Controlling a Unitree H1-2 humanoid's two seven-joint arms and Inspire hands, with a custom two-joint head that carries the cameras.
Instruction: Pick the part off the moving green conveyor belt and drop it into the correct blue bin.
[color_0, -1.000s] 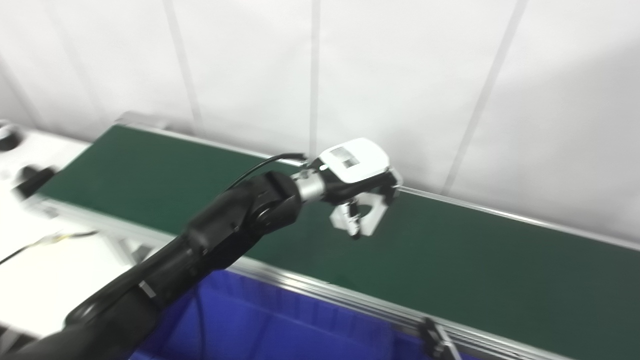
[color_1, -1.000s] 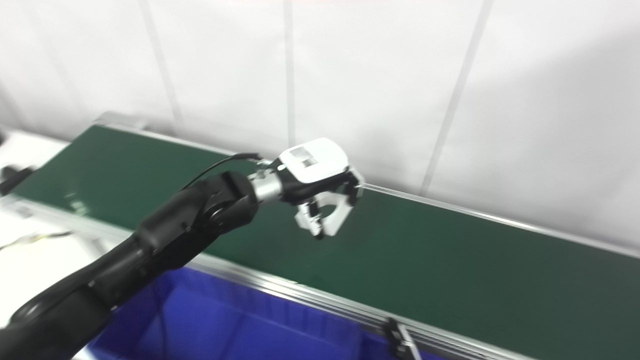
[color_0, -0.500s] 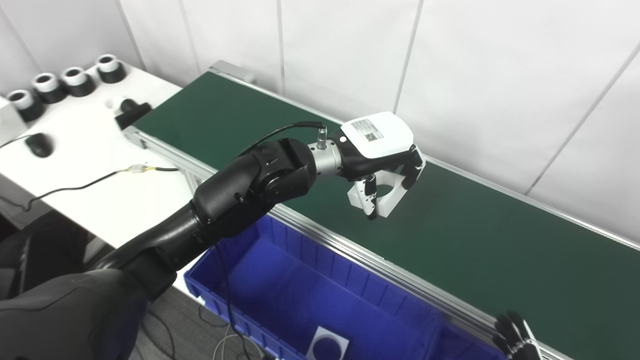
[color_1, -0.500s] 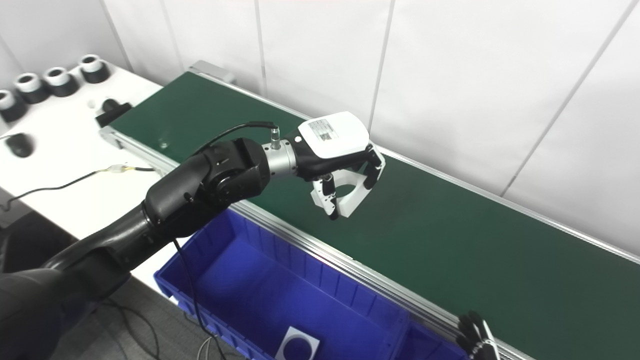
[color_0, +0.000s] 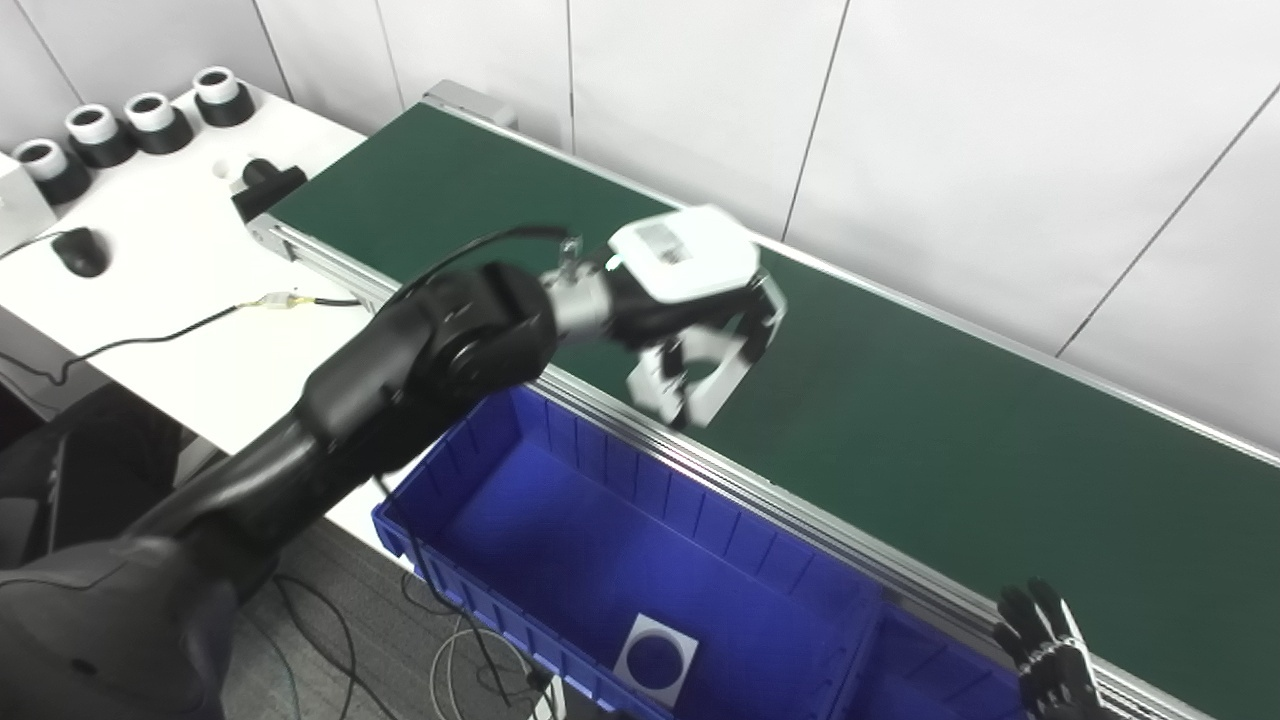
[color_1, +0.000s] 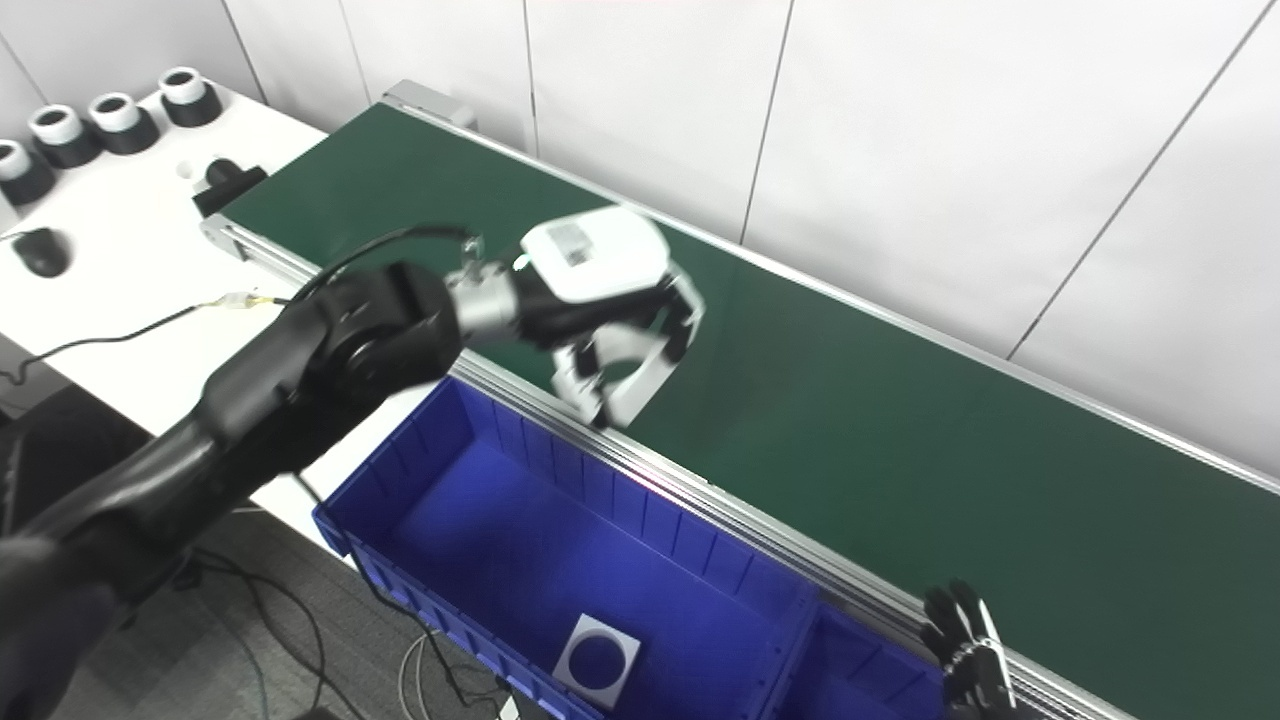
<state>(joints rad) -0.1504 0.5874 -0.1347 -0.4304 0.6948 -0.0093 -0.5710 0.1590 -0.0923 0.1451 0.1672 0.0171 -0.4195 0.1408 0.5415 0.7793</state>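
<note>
Left hand (color_0: 700, 330) above green belt (color_0: 950, 450)

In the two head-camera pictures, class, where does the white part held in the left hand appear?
Left eye view: the white part sits just right of centre, over the belt's near rail.
Right eye view: it lies just left of centre.
Shared landmark: the blue bin directly below it.
</note>
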